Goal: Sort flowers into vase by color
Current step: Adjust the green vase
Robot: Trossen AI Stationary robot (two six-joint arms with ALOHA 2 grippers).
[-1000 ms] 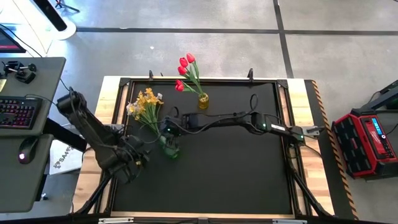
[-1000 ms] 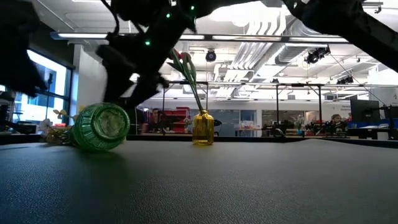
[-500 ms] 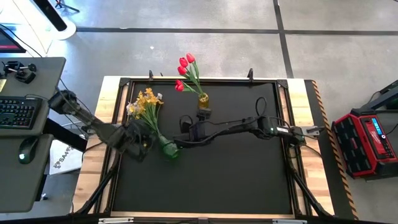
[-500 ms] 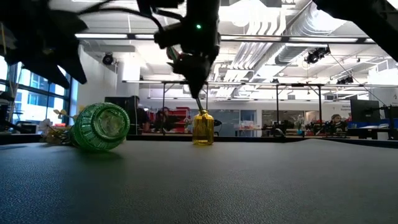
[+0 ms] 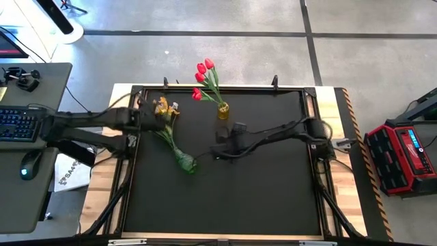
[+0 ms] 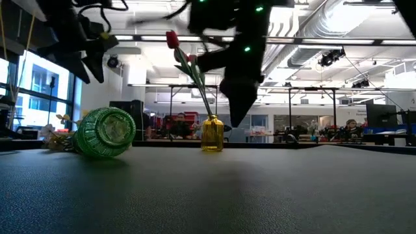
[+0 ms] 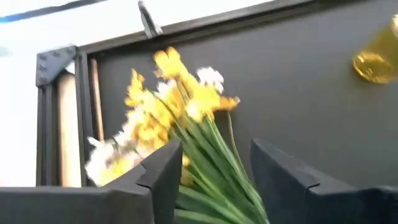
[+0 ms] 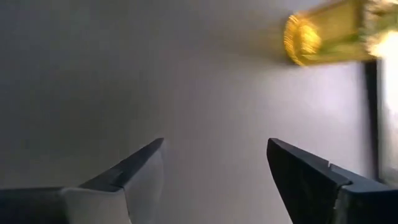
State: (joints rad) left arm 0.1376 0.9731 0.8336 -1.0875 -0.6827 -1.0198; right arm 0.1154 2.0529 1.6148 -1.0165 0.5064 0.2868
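Yellow and pale white long-stemmed artificial flowers [image 5: 162, 114] lie bunched in a toppled green glass vase [image 5: 184, 162] at the black mat's [image 5: 259, 198] left side, while red tulips [image 5: 203, 76] stand in a small upright yellow glass vase [image 5: 223, 110] near the far edge. The left gripper [image 7: 211, 180] hovers over the yellow blossoms, fingers spread and empty. The right gripper [image 8: 214, 168] hangs mid-table near the yellow vase, fingers wide apart, holding nothing.

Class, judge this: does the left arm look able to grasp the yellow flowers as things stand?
Probably yes. The left gripper hangs open right over the yellow flowers, their green stems running between its jaws, not yet gripped.
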